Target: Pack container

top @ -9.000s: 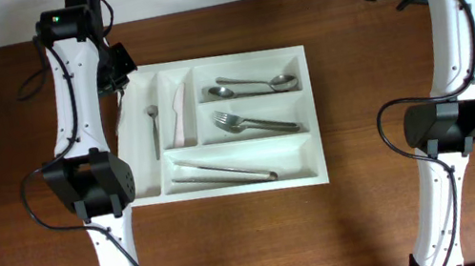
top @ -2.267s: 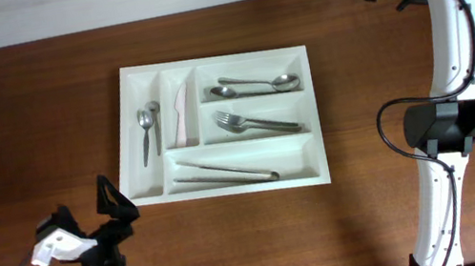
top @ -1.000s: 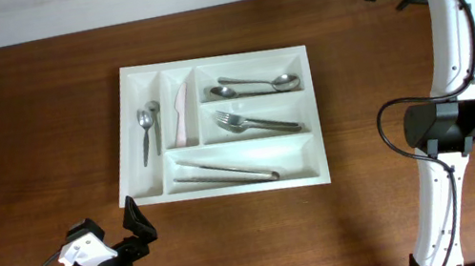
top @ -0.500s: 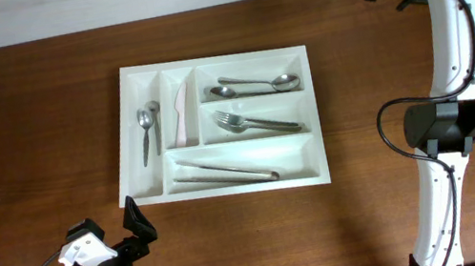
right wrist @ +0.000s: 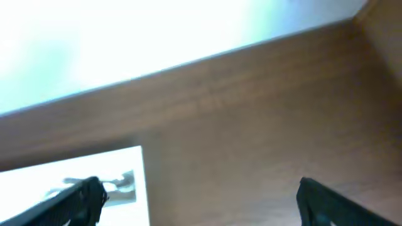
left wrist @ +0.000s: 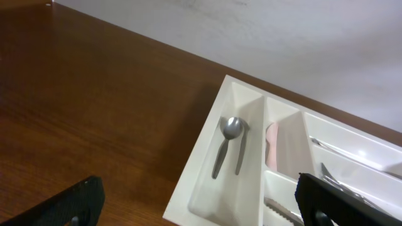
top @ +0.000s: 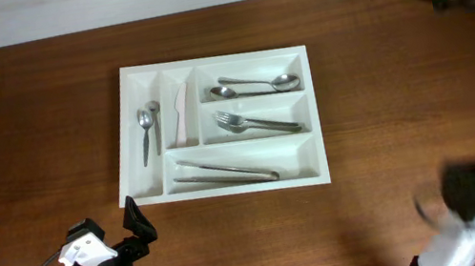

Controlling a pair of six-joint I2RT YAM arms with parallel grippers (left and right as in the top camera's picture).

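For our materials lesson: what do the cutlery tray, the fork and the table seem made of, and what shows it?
The cutlery tray looks like plastic: smooth white, moulded dividers. The fork is probably steel: silvery, bright glints. The table is wood or veneer: brown, visible grain.

Container (top: 291, 151): white plastic, smooth and semi-gloss, with soft highlights along the dividers in the left wrist view. Table (top: 23, 120): dark brown wood or wood-look top with visible grain, smooth with a low sheen. Contents: large spoons (top: 259, 85), forks (top: 256, 125), tongs (top: 225, 172) and two small spoons (top: 148, 129) are all bright polished metal, reflective; the knife (top: 180, 113) is pale pink, looks plastic, matt; the wall (left wrist: 282, 37) behind is white, matt, faintly textured.
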